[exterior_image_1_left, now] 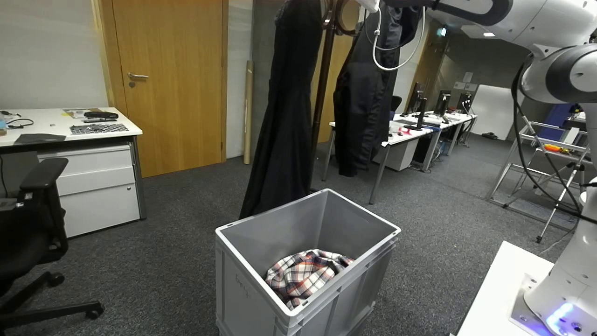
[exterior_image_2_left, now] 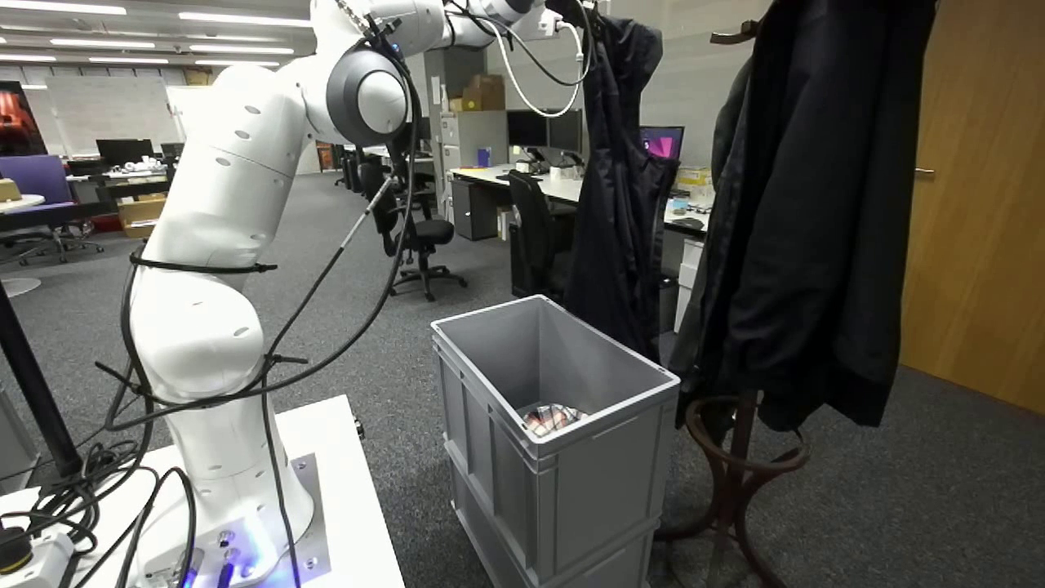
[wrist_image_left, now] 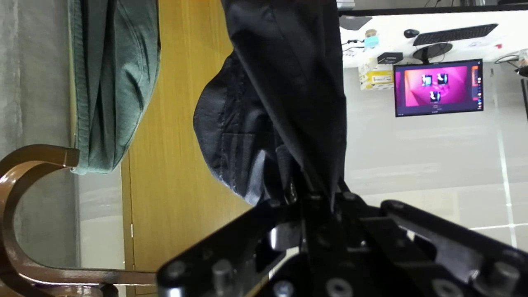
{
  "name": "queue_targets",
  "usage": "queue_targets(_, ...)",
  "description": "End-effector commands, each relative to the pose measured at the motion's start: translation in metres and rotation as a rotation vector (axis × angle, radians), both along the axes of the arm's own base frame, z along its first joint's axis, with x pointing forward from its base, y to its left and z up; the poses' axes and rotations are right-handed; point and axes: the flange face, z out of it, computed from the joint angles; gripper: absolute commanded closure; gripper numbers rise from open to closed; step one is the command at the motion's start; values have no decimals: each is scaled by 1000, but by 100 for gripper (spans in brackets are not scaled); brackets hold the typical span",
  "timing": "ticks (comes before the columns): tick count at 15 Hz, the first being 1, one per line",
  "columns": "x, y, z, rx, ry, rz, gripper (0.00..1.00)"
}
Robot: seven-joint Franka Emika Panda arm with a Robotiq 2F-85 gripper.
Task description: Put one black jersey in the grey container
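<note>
Pinching the bunched top of the black jersey: claw has gathered cloth squeezed between its fingers. Jersey hangs from it in loose vertical folds, outside the grey container; in an exterior view the jersey runs out of sight behind the container's wall. Not in yet.

Handling, my guess: soft, limp, fairly light, not fragile, no stiffness to push with. Faint sheen on the folds, so it may creep if jerked. Hold at the gathered end looks sound; if regrasping, take a doubled fold or stitched edge, not single ply. Long drop: hem probably needs lifting over the rim first or it drapes outside.

Textures: jersey is plain black fabric with stitched seams. Container is light grey plastic, ribbed walls, thick squared rim, horizontal ledge lower down. Crumpled checked cloth inside it, white, navy, red. Farther out: glossy brown coat stand with another black garment, plus a grey-green coat on a curved hook. Floor is coarse dark carpet; door is smooth wood.
</note>
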Motion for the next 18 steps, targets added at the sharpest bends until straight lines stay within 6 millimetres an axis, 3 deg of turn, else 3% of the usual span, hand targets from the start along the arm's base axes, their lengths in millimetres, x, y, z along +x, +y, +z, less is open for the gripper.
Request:
queue_targets(1, -29, -6, 25, -8, 23, 10, 100)
queue_targets(18, -139, -10, 57, 121, 119, 196, 100)
